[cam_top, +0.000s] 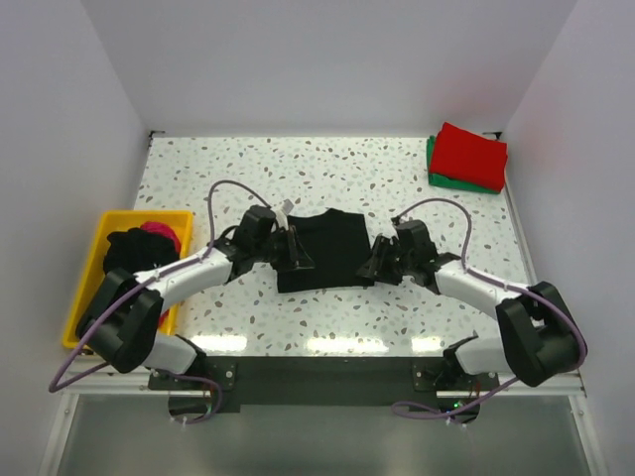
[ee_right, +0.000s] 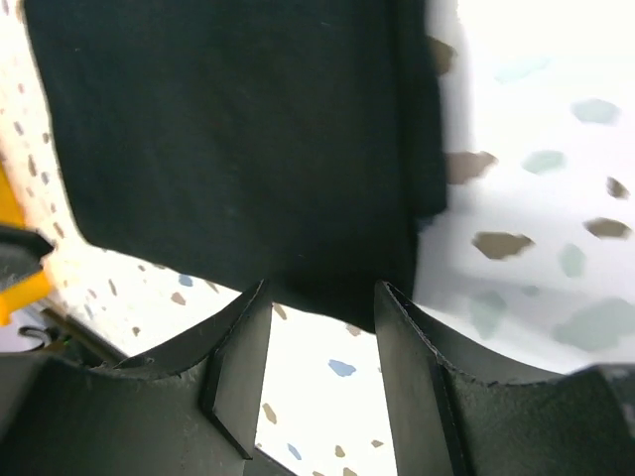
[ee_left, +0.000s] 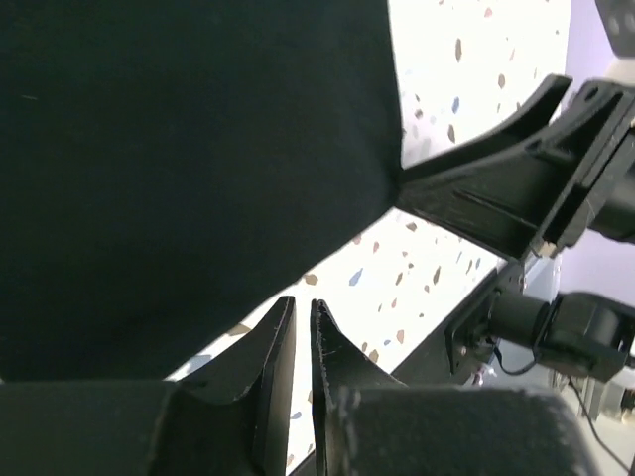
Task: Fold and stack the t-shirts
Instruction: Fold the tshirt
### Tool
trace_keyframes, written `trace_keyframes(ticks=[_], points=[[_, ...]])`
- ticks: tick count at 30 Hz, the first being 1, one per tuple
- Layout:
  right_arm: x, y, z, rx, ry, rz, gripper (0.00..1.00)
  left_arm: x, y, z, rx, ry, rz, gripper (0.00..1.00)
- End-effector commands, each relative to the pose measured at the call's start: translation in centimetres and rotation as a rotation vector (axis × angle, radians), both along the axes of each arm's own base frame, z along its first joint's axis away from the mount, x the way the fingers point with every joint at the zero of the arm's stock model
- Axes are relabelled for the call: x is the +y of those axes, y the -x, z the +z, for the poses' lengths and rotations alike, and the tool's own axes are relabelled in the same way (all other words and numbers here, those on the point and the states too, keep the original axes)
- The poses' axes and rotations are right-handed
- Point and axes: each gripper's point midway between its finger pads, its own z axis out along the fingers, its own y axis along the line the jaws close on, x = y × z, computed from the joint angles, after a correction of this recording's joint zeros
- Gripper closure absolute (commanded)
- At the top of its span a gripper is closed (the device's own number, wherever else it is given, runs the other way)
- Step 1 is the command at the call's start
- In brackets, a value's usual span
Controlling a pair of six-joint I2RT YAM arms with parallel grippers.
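Where it lies folded, black t-shirt runs long-axis left-right

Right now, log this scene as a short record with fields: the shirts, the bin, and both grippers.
black t-shirt: folded, flat on the middle of the table, between the two grippers
red t-shirt: folded, on top of the green t-shirt, far right corner
yellow bin: left edge of the table, holds black cloth and magenta cloth
left gripper: at the black shirt's left edge, jaws nearly together, nothing between them
right gripper: at its right edge, jaws apart, hem lying between them, not clamped
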Motion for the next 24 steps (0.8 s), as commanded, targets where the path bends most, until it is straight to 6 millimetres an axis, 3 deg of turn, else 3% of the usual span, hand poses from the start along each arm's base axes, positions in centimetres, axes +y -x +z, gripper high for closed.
trace_keyframes(ticks=[1,8,13,16,17,18,20,24], points=[[-0.2,-1.7,2.3,-0.132,-0.019,-0.048,0.51,-1.9,0.0,1.1,-0.055,0.040,-0.037,0.85],[0.6,-2.2,5.2,-0.197,-0.064,-0.035,0.53,-3.5,-0.2,0.2,-0.042,0.051,-0.080,0.89],[1.7,-2.3,5.5,-0.197,-0.091,-0.008,0.56,-3.7,0.0,-2.6,0.006,0.032,-0.087,0.90],[2.3,-2.5,4.0,-0.182,-0.079,0.010,0.58,-2.9,0.2,-5.3,0.052,-0.019,-0.052,0.93],[2.5,-2.4,2.2,-0.144,-0.056,0.017,0.59,-2.8,0.3,-5.9,0.055,-0.024,-0.046,0.93],[2.6,-2.7,1.8,-0.139,-0.053,0.020,0.60,-2.5,0.9,-7.1,0.092,-0.035,-0.039,0.94],[2.6,-2.6,-0.5,-0.082,-0.011,0.031,0.63,-2.4,1.3,-7.9,0.114,-0.032,-0.035,0.96],[0.5,-2.2,-3.5,-0.016,0.123,-0.002,0.64,-1.7,2.3,-8.7,0.138,-0.031,-0.023,0.96]])
